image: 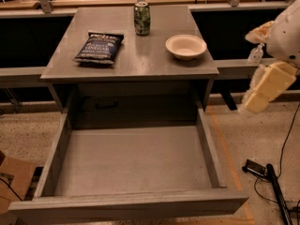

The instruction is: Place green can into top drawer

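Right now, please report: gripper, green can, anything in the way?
Gripper at far right, away from the can. Green can upright at the countertop's back. Top drawer open. Chip bag and bowl beside the can, not touching it.

You've got the green can [142,18] standing upright near the back edge of the counter [140,57]: dark green, white markings, silver top. Your top drawer [131,165] is pulled out below the counter: wide, shallow, grey, with a flat bottom, low side walls and a thick front panel nearest you. Can and drawer are well apart. The claw [265,88] hangs right of the counter, touching neither.
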Available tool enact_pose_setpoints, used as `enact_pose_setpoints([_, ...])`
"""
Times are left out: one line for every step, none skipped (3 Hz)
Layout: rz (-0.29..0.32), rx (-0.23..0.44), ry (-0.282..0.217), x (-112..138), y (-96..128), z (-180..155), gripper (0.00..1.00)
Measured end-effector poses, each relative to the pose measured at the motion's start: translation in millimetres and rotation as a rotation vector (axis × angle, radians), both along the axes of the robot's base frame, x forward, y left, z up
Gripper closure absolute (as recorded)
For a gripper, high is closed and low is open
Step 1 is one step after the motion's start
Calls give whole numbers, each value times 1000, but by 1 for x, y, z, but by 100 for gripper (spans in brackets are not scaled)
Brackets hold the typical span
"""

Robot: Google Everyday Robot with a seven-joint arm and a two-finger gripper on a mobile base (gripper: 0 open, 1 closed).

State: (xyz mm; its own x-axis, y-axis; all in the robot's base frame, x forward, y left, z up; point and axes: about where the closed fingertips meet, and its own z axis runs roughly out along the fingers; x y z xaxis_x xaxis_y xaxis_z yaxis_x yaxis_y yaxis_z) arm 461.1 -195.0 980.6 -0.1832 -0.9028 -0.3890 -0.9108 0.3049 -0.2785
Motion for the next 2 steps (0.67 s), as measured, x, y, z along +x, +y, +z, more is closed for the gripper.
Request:
enact_pose_setpoints([96,260,-146,78,72,30,0])
enact_pose_setpoints([114,419,-222,130,119,60,0])
